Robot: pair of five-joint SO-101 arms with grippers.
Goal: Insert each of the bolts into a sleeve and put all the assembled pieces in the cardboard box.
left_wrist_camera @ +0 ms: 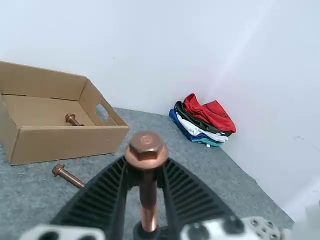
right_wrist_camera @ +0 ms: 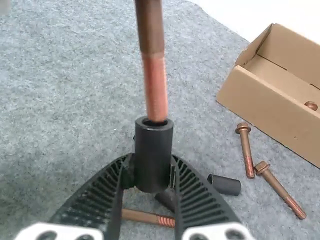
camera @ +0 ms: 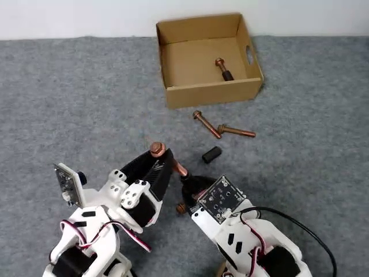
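My left gripper (left_wrist_camera: 146, 169) is shut on a copper bolt (left_wrist_camera: 147, 150), held just under its hex head. The bolt's threaded tip enters the top of a black sleeve (right_wrist_camera: 152, 152), which my right gripper (right_wrist_camera: 151, 164) is shut on. In the high view the two grippers meet at the table's front middle, left gripper (camera: 159, 154) and right gripper (camera: 187, 182), with the bolt (camera: 173, 161) slanting between them. Two loose bolts (camera: 206, 124) (camera: 237, 131) and a loose sleeve (camera: 211, 154) lie ahead. Another bolt (right_wrist_camera: 147, 218) lies under the right gripper. The cardboard box (camera: 213, 94) holds one assembled piece (camera: 223, 68).
The box stands at the back centre of the grey carpet, its side handle hole (camera: 249, 55) facing right. A pile of folded clothes (left_wrist_camera: 202, 120) lies by the wall beyond the box. Open carpet stretches to the left and right of the arms.
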